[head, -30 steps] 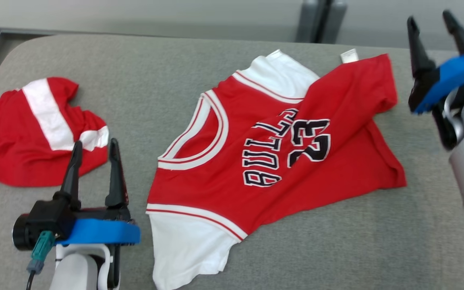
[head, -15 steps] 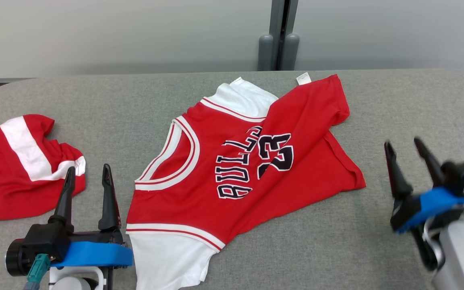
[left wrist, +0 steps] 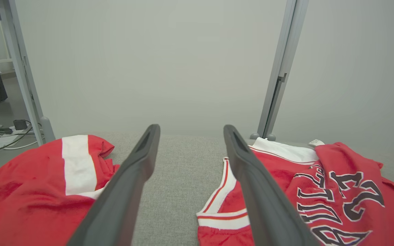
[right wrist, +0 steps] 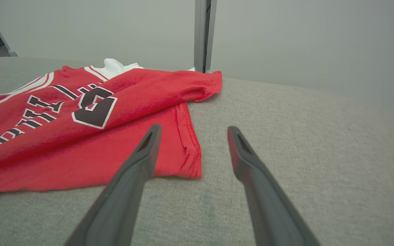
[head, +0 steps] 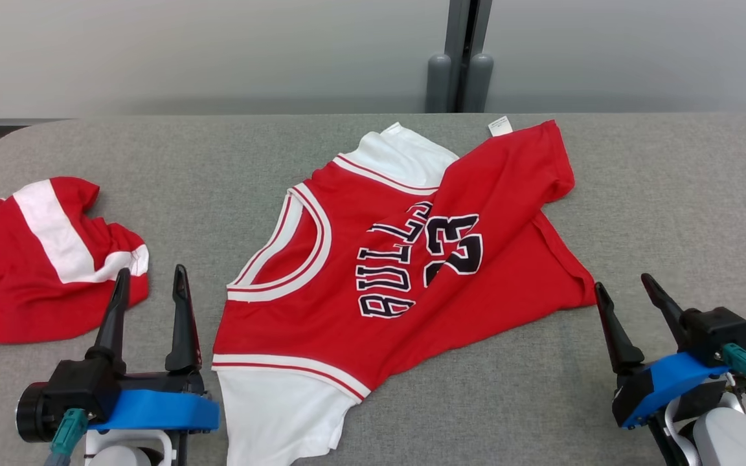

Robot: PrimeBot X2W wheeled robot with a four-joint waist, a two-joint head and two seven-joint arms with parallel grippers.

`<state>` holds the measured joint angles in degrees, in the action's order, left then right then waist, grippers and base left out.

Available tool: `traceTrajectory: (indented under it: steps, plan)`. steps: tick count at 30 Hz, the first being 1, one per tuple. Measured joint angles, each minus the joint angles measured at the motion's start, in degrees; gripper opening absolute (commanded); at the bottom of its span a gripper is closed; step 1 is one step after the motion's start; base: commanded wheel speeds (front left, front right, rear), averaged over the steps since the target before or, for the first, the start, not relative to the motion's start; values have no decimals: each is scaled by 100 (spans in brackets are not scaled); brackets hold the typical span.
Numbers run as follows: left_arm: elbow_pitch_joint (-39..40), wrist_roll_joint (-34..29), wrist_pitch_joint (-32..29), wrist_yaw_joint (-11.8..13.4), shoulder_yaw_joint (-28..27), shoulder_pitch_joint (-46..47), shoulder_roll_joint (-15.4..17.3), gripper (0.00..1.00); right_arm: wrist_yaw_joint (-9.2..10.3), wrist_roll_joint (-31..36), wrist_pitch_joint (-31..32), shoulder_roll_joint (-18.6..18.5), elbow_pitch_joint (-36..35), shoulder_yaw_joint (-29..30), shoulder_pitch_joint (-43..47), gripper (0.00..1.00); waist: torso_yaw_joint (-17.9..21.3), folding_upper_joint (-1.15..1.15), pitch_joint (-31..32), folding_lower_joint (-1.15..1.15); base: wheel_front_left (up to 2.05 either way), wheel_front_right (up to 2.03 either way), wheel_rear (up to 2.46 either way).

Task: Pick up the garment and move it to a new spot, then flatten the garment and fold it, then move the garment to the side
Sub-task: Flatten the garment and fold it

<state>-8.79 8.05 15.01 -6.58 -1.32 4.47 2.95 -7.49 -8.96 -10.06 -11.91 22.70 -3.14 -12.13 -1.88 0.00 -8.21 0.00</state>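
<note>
Far left of the grey padded table point(head: 671, 194): a crumpled red-and-white cloth point(head: 36, 259), not handled. Left gripper point(head: 151, 270) sits between that cloth and the jersey, its fingers point(left wrist: 128, 181) spread wide, nothing between them, touching neither fabric as far as I can tell. Centre: the jersey point(head: 379, 272), red with white sleeves, lies on the table with the neckline toward the left gripper and one lower flap folded diagonally over the lettering. Judged light, thin and limp; it will sag and drag on the table covering, won't slip much, and isn't fragile. Best holds look like the doubled edges: the near shoulder seam for the left side and the stitched hem corner for the right, pinched low so only the intended layer lifts. Right gripper point(head: 622, 281): fingers point(right wrist: 132, 177) equally wide apart and empty, with the hem corner just beside the inner fingertip; contact not evident.
</note>
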Motion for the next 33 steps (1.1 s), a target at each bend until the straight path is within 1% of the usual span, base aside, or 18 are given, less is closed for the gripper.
traceTrajectory:
  steps: [5,10,16,17,18,19,20,21,23,29,33]
  plan:
    - [3,1,0,-3,31,12,0,100,0,86,152,21,80,15,-97,100,-122,0,-92,0,0,0,0]
    - [-5,9,0,-9,66,105,0,100,0,162,234,-7,437,104,-273,100,-261,0,-268,0,0,0,0]
    - [-7,44,0,-12,103,229,-1,100,0,307,183,-12,924,181,-487,100,-406,0,-492,1,0,0,0]
    - [-5,46,0,-12,109,256,-1,100,0,348,166,-7,1000,185,-520,97,-427,0,-516,1,0,0,0]
    - [-5,49,0,-13,112,276,-1,100,0,363,134,4,1055,194,-538,87,-445,0,-533,1,0,0,0]
    - [-8,52,0,-22,115,281,-1,100,0,385,103,13,1122,203,-547,60,-457,0,-545,1,0,0,0]
    - [-12,53,0,-22,115,282,-1,100,0,402,81,13,1178,209,-547,39,-465,0,-552,1,0,0,0]
    - [-20,53,0,-22,115,285,-1,100,0,426,34,16,1227,216,-546,15,-467,0,-552,1,0,0,0]
    - [-36,54,0,-22,115,294,-1,100,0,430,-31,41,1306,243,-548,0,-459,0,-539,1,0,0,0]
    - [-92,60,0,-19,111,282,-3,100,0,345,-229,147,1427,152,-557,0,-335,0,-424,1,0,0,0]
    - [-134,60,0,-18,84,233,-2,100,0,10,-322,302,1283,-140,-543,0,-243,0,-275,1,0,0,0]
